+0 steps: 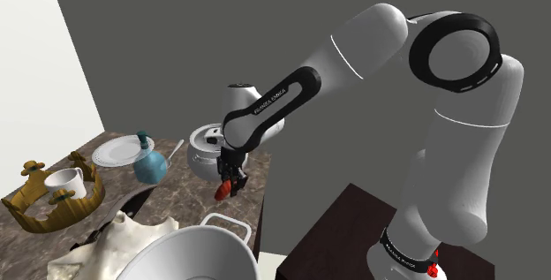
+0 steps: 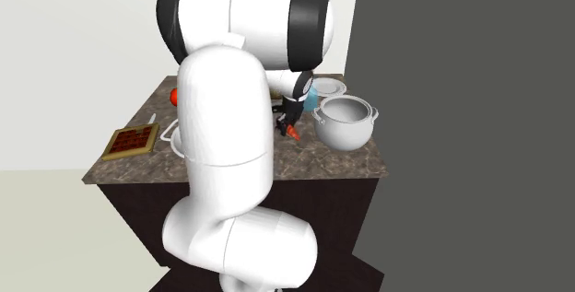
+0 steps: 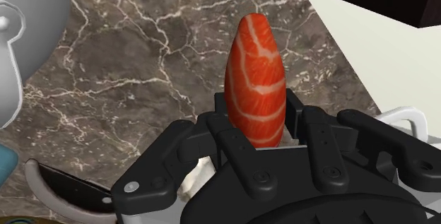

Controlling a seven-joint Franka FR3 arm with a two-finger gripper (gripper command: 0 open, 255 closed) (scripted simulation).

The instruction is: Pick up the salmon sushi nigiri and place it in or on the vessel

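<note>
Since the gripper [image 3: 256, 120] is clamped on one end of the salmon sushi [image 3: 254, 71], which sticks out past the fingers and is held clear above the marble counter [image 3: 141, 67], carry it slowly and steadily (a jolt might tip it loose). Farther on, the white pot [image 2: 348, 134] stands just beside it; centre over its open mouth before letting go.

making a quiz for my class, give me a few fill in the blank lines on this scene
The sushi clasped in the gripper is orange with ___ stripes.
The bottle beside the plate is ___.
The cup sits inside a golden ___.
Missing words: white; blue; crown.
</note>
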